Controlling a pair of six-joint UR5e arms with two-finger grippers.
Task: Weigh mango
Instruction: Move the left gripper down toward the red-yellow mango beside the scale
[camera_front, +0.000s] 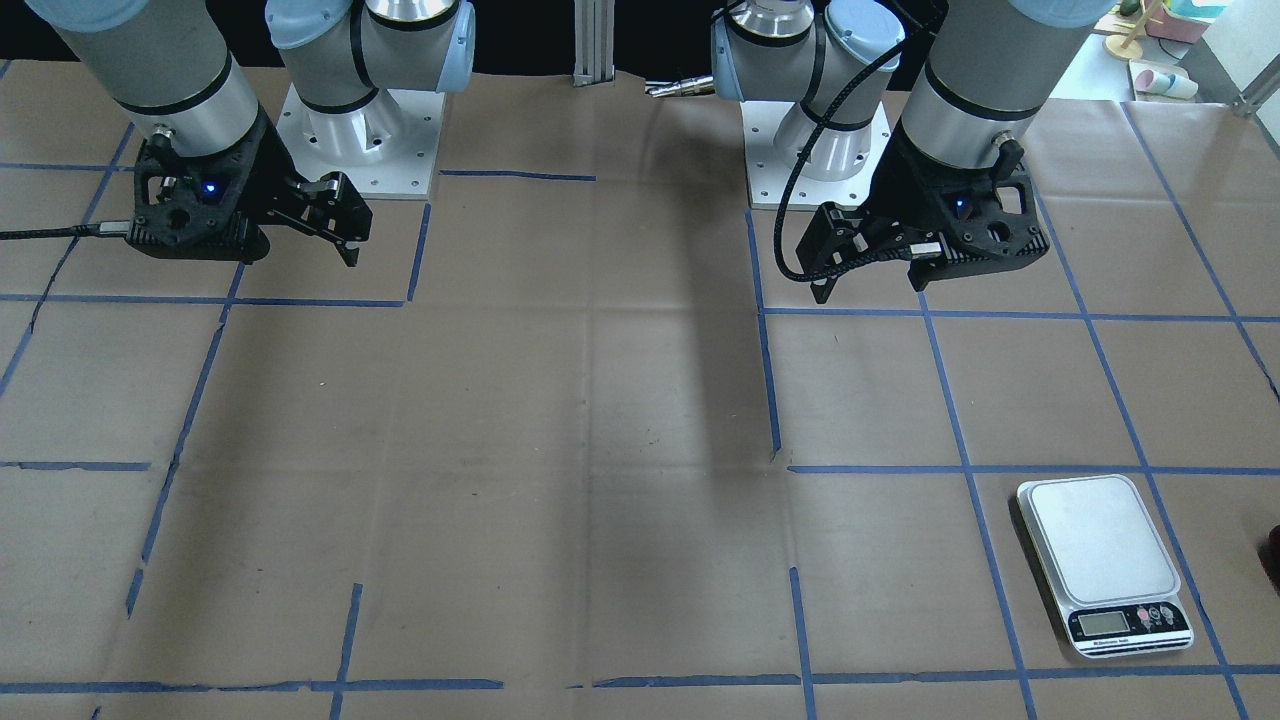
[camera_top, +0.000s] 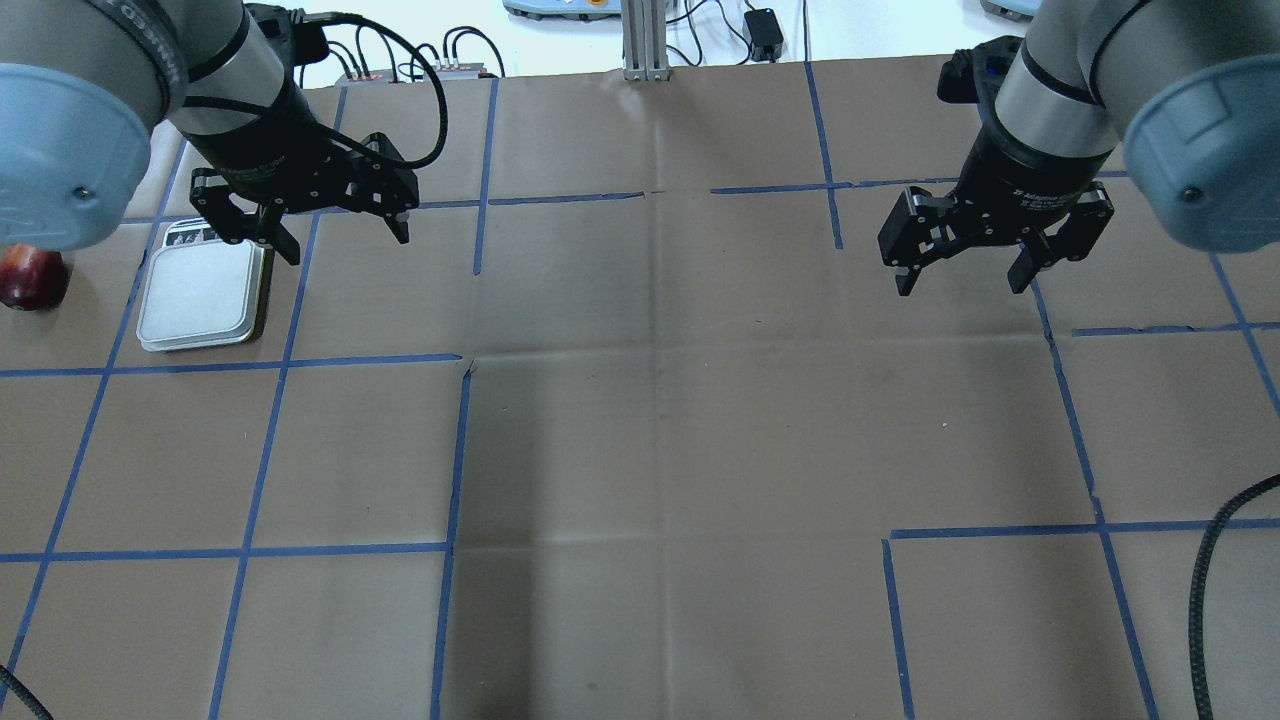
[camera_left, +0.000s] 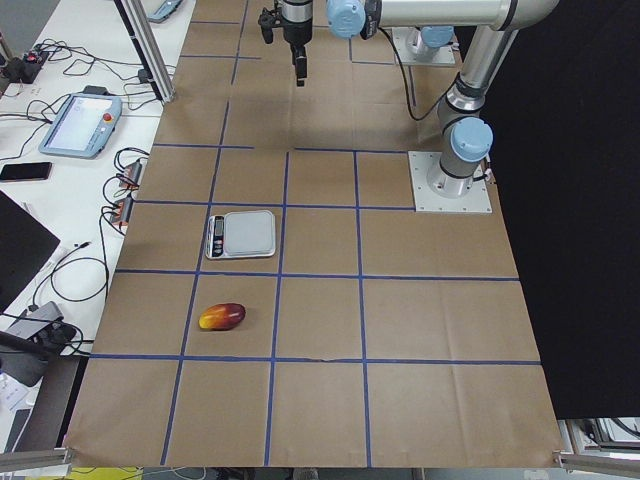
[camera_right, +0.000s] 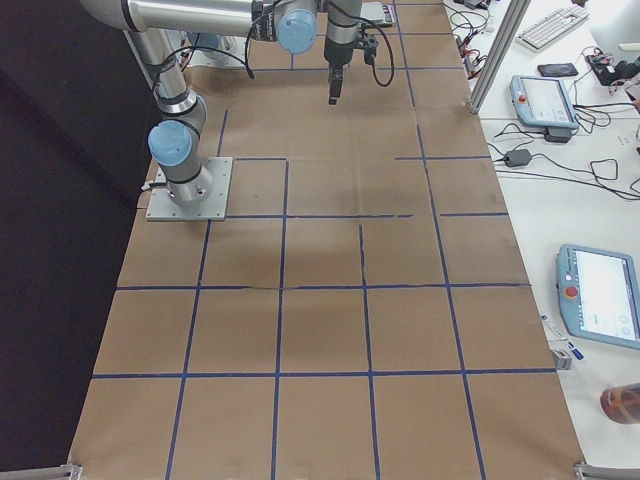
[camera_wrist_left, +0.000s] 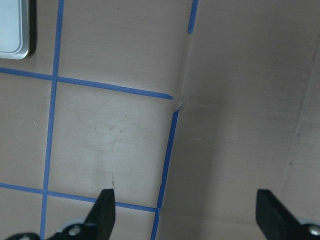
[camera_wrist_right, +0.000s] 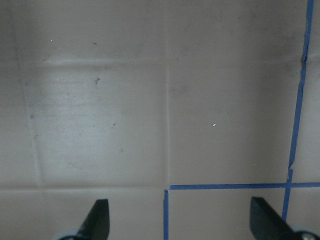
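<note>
The mango (camera_left: 222, 317), dark red fading to orange-yellow, lies on the paper-covered table to the left of the scale on my left side. It shows at the left edge of the overhead view (camera_top: 30, 277), partly hidden by my left arm. The silver scale (camera_top: 205, 295) has a bare plate; it also shows in the front view (camera_front: 1100, 540) and in a corner of the left wrist view (camera_wrist_left: 12, 27). My left gripper (camera_top: 347, 245) is open and empty, raised just to the right of the scale. My right gripper (camera_top: 960, 288) is open and empty, raised over the table's right half.
Brown paper with a blue tape grid (camera_top: 460, 450) covers the table. Both arm bases (camera_front: 360, 140) stand at the robot's edge. A metal post (camera_top: 645, 40), cables and teach pendants (camera_right: 545, 100) lie beyond the far edge.
</note>
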